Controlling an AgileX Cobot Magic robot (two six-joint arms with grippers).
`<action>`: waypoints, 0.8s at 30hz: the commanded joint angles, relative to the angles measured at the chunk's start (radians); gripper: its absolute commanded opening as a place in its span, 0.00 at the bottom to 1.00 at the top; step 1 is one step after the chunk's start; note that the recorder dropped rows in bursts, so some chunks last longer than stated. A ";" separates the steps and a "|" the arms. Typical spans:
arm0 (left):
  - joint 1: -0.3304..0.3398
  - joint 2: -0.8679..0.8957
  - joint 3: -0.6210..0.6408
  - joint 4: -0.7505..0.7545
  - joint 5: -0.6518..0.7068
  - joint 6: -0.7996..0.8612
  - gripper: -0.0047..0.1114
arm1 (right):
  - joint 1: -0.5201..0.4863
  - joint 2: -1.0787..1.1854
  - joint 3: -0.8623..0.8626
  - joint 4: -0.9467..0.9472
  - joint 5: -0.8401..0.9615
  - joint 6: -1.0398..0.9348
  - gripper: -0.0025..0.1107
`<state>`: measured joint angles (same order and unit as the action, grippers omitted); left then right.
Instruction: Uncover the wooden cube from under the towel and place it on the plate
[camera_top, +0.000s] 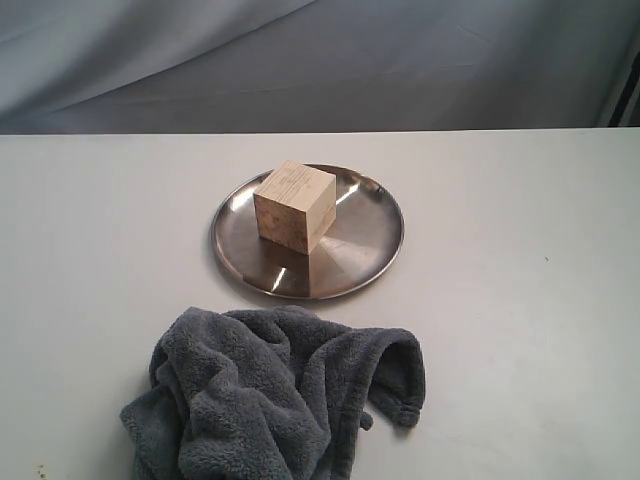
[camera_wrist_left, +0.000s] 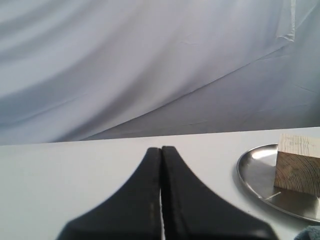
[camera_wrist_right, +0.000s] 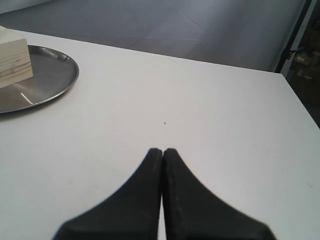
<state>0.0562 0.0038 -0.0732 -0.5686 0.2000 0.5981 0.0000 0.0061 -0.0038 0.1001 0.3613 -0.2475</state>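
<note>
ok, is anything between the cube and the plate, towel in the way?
Nothing visible. The cube sits on the plate, uncovered. The towel lies bunched on the table on the camera side of the plate, covering neither. The left gripper and right gripper are shut, empty.

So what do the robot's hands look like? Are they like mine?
Not like yours. The left gripper and the right gripper look the same. Each has just two plain black fingers, wide at the base and curving in to thin tips, a bit like a bird's beak. No cables, stickers or writing show on them. The arms themselves are out of sight.
</note>
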 joint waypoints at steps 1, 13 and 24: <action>0.004 -0.004 0.044 0.003 -0.021 -0.023 0.04 | 0.001 -0.006 0.004 0.005 -0.004 -0.003 0.02; 0.004 -0.004 0.062 0.003 -0.053 -0.061 0.04 | 0.001 -0.006 0.004 0.005 -0.004 -0.003 0.02; 0.004 -0.004 0.073 0.454 -0.032 -0.573 0.04 | 0.001 -0.006 0.004 0.005 -0.004 -0.003 0.02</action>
<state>0.0566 0.0038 -0.0050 -0.2186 0.1528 0.1419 0.0000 0.0061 -0.0038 0.1001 0.3613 -0.2475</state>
